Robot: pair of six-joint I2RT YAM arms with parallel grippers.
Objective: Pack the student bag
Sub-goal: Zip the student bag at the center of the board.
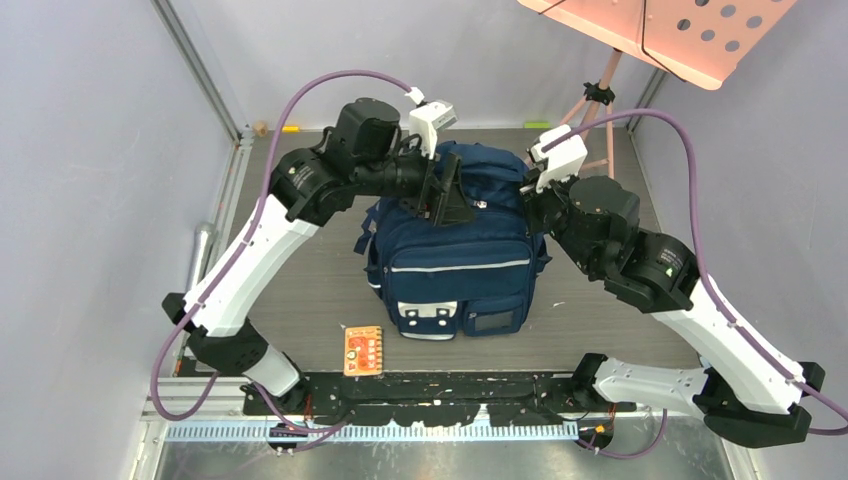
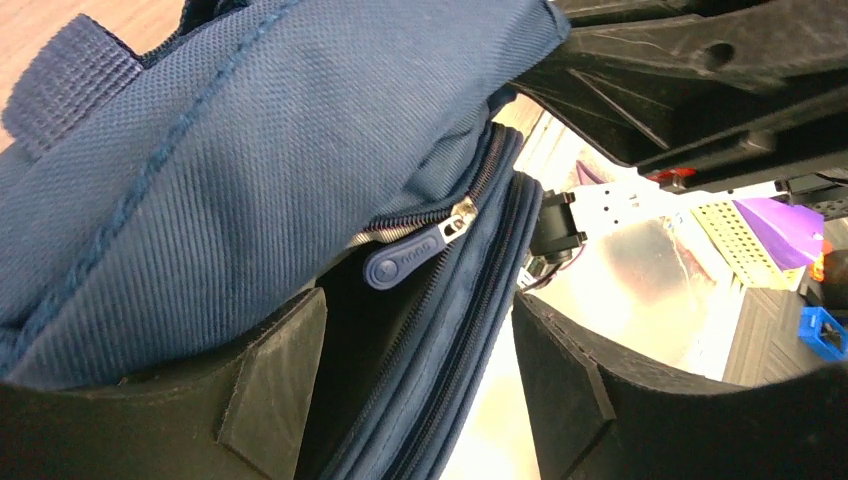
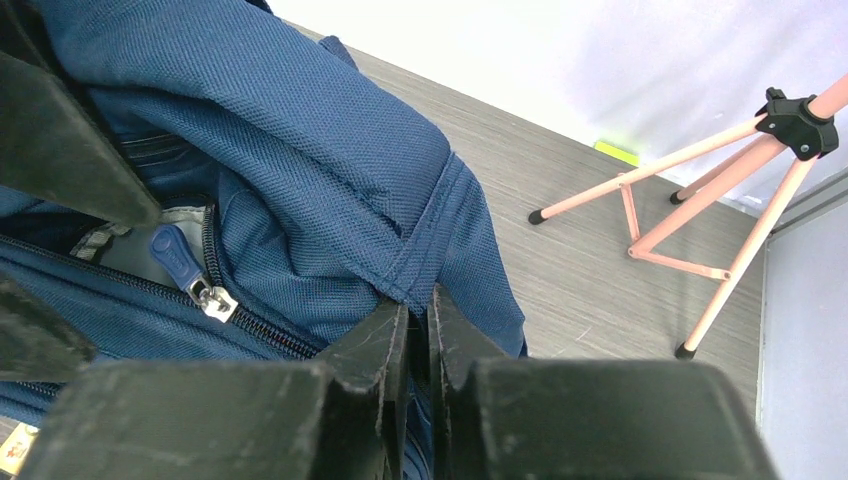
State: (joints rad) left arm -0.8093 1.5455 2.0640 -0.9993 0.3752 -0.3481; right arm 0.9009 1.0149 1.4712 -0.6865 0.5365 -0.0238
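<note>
The student bag, a navy backpack with pale stripes, lies on the table between both arms. My left gripper hovers at its top, open. In the left wrist view the left gripper has its jaws wide apart astride the bag's zip edge, with a blue zip pull just ahead of them. My right gripper is at the bag's upper right corner. In the right wrist view the right gripper is shut on a seamed fold of the bag's fabric. The same zip pull lies to its left.
A small orange card lies on the table in front of the bag's left corner. A pink music stand rises at the back right, its tripod legs on the table behind the bag. Walls enclose both sides.
</note>
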